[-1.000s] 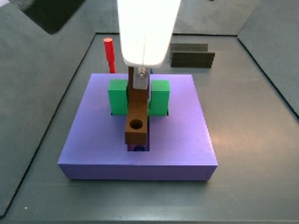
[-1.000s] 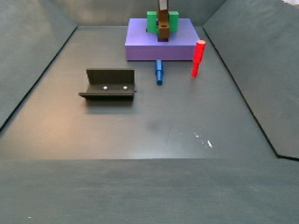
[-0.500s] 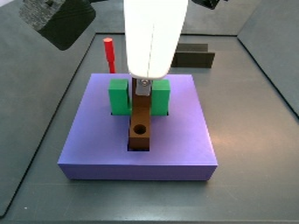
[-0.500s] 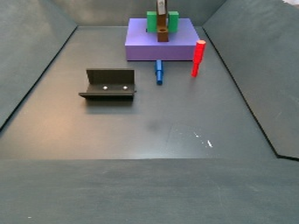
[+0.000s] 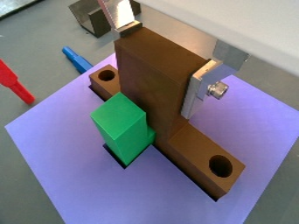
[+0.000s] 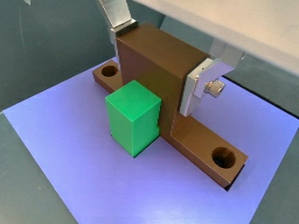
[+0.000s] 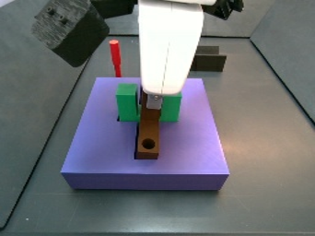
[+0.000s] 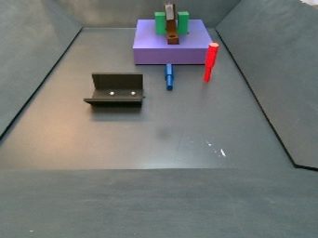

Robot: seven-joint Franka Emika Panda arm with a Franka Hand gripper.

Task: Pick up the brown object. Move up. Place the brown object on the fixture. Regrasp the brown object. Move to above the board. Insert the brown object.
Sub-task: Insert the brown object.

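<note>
The brown object stands in the long slot of the purple board. Its blocky head is upright and its flat bar with round holes lies along the slot. My gripper is shut on the head, one silver finger against each side; both wrist views show this. In a side view the gripper reaches down between the arms of the green block, with the brown object's bar low in the board. The fixture sits empty on the floor, far from the board.
A red peg stands upright beside the board. A small blue piece lies on the floor in front of the board. Grey walls enclose the floor on all sides. The fixture also shows behind the board.
The gripper has come down with the brown object. Its bar now lies lower in the board's slot than a second ago.
</note>
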